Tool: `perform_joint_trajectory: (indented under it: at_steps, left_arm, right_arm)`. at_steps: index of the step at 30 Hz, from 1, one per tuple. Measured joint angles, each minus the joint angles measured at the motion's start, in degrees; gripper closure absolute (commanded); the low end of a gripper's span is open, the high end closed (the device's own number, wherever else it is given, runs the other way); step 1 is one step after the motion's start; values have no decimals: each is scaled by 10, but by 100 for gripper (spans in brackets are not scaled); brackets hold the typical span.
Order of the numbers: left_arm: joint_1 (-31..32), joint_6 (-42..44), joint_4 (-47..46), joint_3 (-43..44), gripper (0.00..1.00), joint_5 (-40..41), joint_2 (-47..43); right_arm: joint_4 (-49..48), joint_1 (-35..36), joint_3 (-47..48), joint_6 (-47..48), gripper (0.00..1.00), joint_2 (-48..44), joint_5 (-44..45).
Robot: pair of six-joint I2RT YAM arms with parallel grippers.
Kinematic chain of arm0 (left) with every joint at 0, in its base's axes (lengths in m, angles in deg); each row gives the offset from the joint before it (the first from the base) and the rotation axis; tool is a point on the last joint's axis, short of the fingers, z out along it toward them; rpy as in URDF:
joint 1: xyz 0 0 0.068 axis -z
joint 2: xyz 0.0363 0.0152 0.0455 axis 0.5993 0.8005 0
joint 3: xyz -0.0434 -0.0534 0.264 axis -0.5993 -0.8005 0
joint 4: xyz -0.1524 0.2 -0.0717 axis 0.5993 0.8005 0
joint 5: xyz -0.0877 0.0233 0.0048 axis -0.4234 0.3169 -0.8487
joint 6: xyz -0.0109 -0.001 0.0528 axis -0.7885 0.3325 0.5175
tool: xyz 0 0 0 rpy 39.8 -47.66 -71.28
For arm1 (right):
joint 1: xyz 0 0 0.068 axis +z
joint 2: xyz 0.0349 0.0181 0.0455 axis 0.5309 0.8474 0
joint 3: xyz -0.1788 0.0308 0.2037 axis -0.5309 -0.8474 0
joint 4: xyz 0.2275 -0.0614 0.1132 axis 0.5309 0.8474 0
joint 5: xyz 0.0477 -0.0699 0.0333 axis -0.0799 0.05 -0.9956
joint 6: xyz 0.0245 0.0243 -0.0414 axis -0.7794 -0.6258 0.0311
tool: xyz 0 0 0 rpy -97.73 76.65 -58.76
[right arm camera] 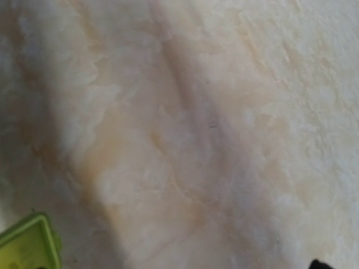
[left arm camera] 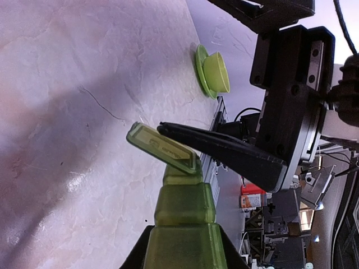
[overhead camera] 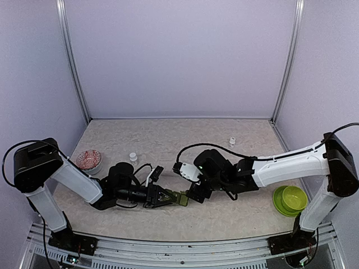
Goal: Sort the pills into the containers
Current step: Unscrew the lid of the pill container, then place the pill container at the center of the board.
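Observation:
My left gripper (overhead camera: 161,197) is shut on one end of a translucent green pill organizer (overhead camera: 178,198) and holds it low over the table. In the left wrist view the organizer (left arm camera: 182,213) runs up from my jaws, and its end lid (left arm camera: 162,147) stands open. My right gripper (overhead camera: 194,193) is at that open end, and one black finger (left arm camera: 224,152) lies along the lid. The right wrist view is blurred. It shows a green lid corner (right arm camera: 28,246) at bottom left and a black fingertip (right arm camera: 320,263) at the far bottom right, so the jaws look spread apart.
A pink bowl (overhead camera: 88,159) with pills sits at the left. Two small white bottles stand on the table, one near the bowl (overhead camera: 133,157) and one at the back right (overhead camera: 231,140). A green bowl on a green plate (overhead camera: 290,200) sits at the right, also seen in the left wrist view (left arm camera: 216,72).

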Motion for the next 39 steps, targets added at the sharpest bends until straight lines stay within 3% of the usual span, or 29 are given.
perform_joint_trajectory:
  at_steps: [5, 20, 32, 39]
  left_arm:
    - [-2, -1, 0, 3, 74, 1, 0]
    - [-16, -25, 14, 78, 72, 35, 53]
    - [-34, -54, 31, 92, 70, 78, 119]
    - [-34, -60, 55, 109, 63, 92, 135]
  right_arm:
    - [10, -15, 0, -18, 0, -19, 32]
    - [24, -75, -78, -141, 0, -206, 174]
    - [30, -76, -124, -184, 0, -268, 195]
    - [30, -76, -135, -194, 0, -269, 194]
